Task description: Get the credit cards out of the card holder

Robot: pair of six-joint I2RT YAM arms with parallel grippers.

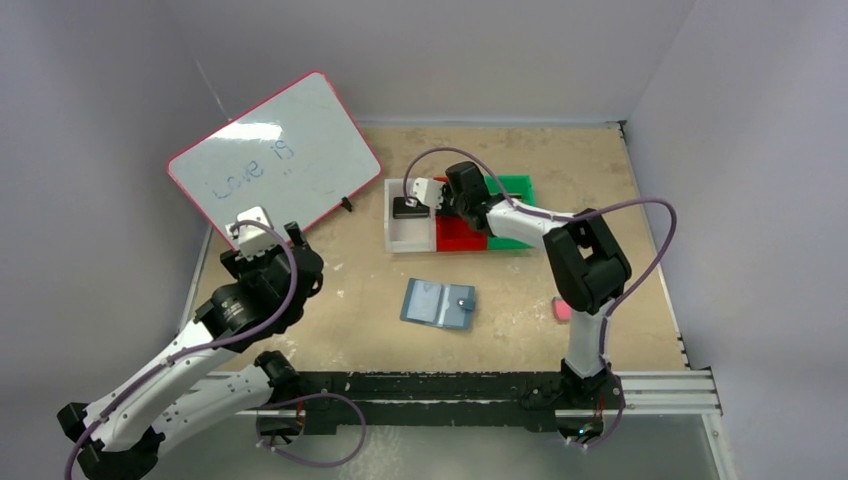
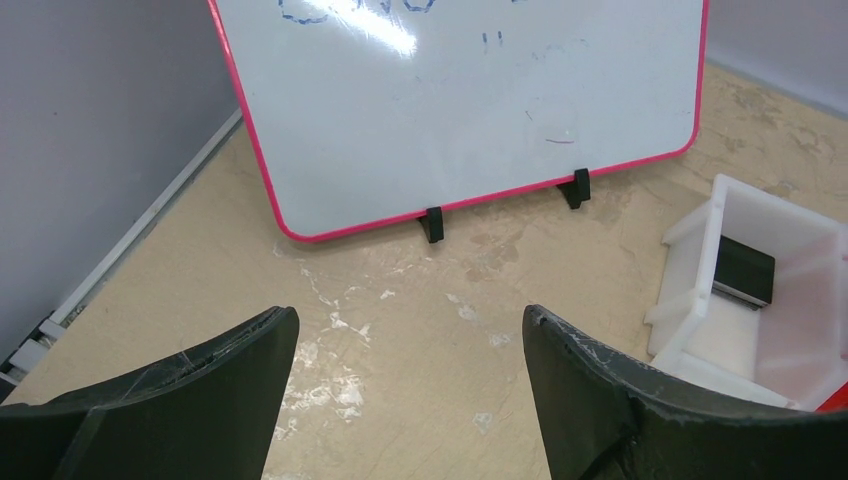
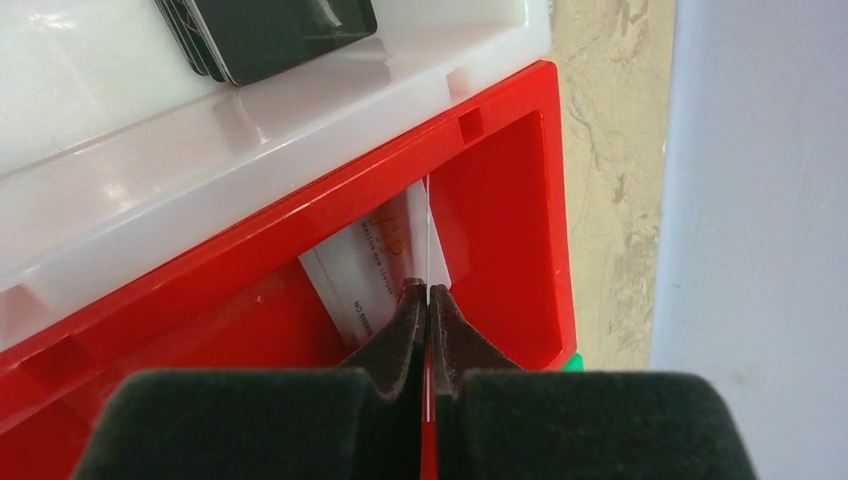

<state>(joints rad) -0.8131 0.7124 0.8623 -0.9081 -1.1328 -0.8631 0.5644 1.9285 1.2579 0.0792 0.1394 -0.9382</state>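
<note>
The slate-blue card holder (image 1: 438, 303) lies open on the table's middle, apart from both arms. My right gripper (image 3: 428, 292) hangs over the red bin (image 3: 500, 190) and is shut on a thin credit card (image 3: 428, 215) seen edge-on. A pale printed card (image 3: 365, 270) lies in that bin beneath it. Black cards (image 3: 270, 30) rest in the white bin (image 3: 120, 180). From above, the right gripper (image 1: 447, 208) sits between the white and red bins. My left gripper (image 2: 410, 320) is open over bare table, holding nothing, near the whiteboard.
A pink-framed whiteboard (image 1: 275, 155) leans at the back left on two black feet. A green bin (image 1: 515, 188) stands to the right of the red one. A small pink block (image 1: 562, 311) lies by the right arm. The enclosure walls are close on both sides.
</note>
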